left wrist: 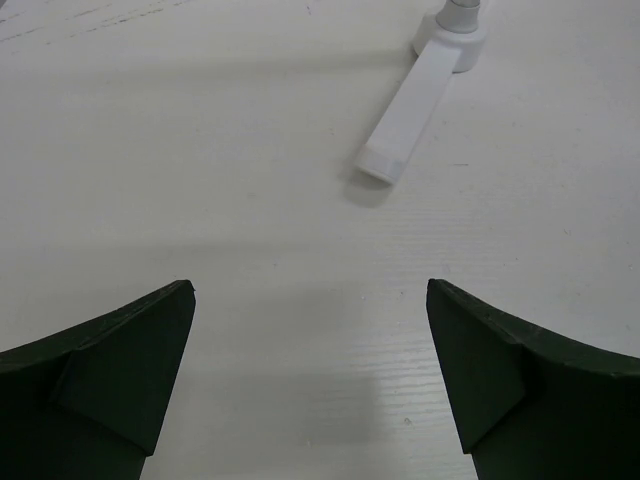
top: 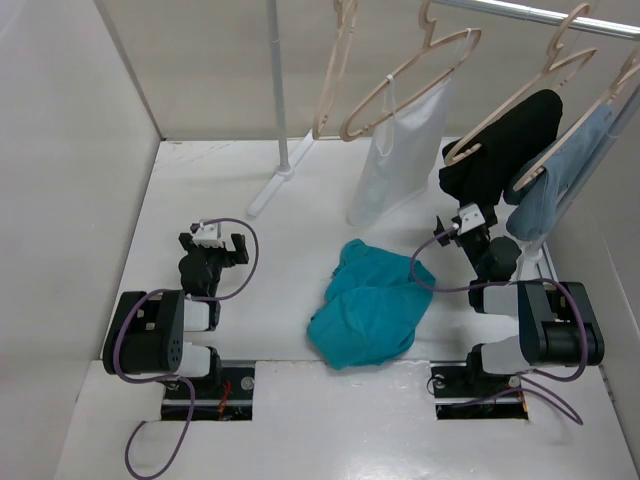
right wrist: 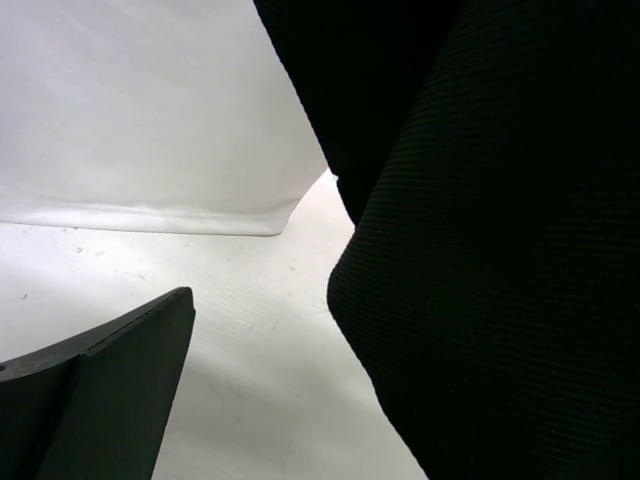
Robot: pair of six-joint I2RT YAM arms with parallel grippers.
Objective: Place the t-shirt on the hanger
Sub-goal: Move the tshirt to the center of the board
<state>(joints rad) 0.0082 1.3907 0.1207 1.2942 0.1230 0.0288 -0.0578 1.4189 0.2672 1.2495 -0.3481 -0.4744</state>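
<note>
Pretty much nothing was done yet: the teal t-shirt [top: 370, 305] lay crumpled mid-desk toward the near edge, the hanger [top: 328, 90] hung bare above the far edge, and the left gripper [top: 215, 240] and right gripper [top: 462, 222] gaped, holding nothing.

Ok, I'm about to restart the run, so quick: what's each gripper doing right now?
Left gripper: open, empty.
Right gripper: open, nothing seen held; the black garment hides one finger.
</note>
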